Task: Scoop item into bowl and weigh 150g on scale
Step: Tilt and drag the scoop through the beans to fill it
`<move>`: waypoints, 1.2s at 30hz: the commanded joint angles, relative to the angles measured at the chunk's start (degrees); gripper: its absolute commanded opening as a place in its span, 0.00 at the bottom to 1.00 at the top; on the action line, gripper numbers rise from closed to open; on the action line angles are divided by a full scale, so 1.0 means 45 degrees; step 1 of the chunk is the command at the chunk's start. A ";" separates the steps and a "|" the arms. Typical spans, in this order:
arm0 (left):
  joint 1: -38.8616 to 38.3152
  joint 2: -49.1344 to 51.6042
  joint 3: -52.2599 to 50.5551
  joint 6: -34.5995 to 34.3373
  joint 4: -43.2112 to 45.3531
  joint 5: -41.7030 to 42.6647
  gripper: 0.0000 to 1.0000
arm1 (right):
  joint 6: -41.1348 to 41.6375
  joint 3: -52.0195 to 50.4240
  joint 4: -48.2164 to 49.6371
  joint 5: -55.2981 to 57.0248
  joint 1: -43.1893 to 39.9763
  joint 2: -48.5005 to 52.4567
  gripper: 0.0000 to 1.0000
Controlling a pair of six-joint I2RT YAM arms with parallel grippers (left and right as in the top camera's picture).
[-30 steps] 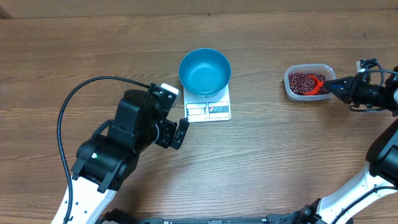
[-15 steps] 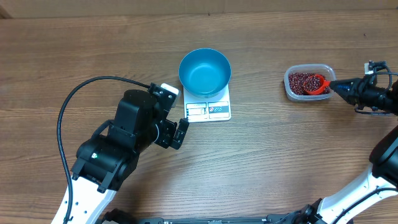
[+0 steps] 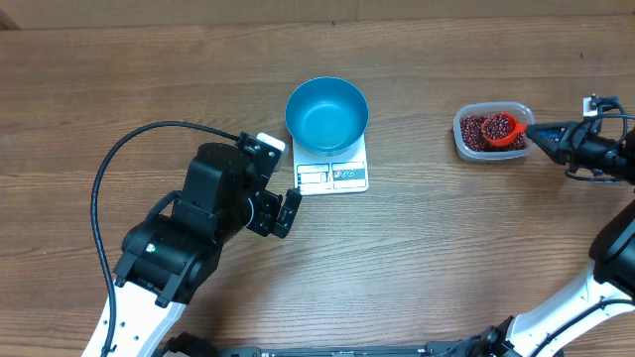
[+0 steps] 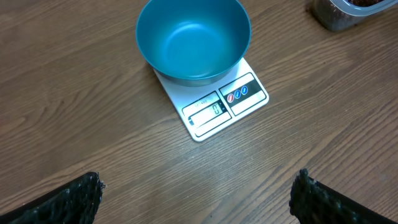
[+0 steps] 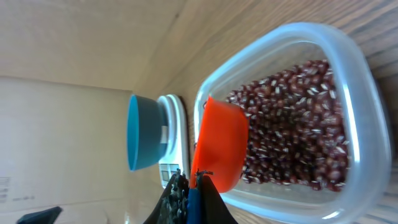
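**Empty Bowl on the Scale, Scoop over the Beans**

The white scale (image 3: 332, 175) lies near the middle of the wooden table (image 3: 149, 69). Its label panel faces 6 o'clock in the overhead view. In the left wrist view the panel carries a small display (image 4: 208, 112) whose figure is too small to read for sure. Beside the display are three round button marks (image 4: 237, 94) in red and blue. No brand name can be made out.

The blue bowl (image 3: 326, 114) sits on the scale's 12 o'clock end with nothing in it.

A clear plastic container (image 3: 461, 139) stands at 3 o'clock from the bowl, well apart, and holds the dark red beans (image 3: 476, 129). An orange scoop (image 3: 503, 128) lies over the container's 3 o'clock part, and seen from above, beans seem to lie in its cup.

The right gripper (image 3: 538, 136) reaches in from 3 o'clock, its fingers pressed together on the scoop's handle.

The left gripper (image 4: 198, 180) hangs at 8 o'clock from the scale, fingers spread wide and holding nothing.
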 commanded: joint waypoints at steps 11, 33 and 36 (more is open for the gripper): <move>-0.0083 -0.0155 -0.0049 -0.0078 0.0034 -0.0083 1.00 | -0.0107 -0.0092 -0.0860 -0.1637 -0.0044 0.0155 0.04; -0.0083 -0.0155 -0.0049 -0.0078 0.0034 -0.0083 1.00 | -0.4736 -0.0068 -0.5474 -0.3269 0.1180 0.0151 0.04; -0.0083 -0.0155 -0.0049 -0.0078 0.0039 -0.0083 0.99 | -0.4736 -0.0068 -0.5498 -0.3347 0.1744 0.0151 0.04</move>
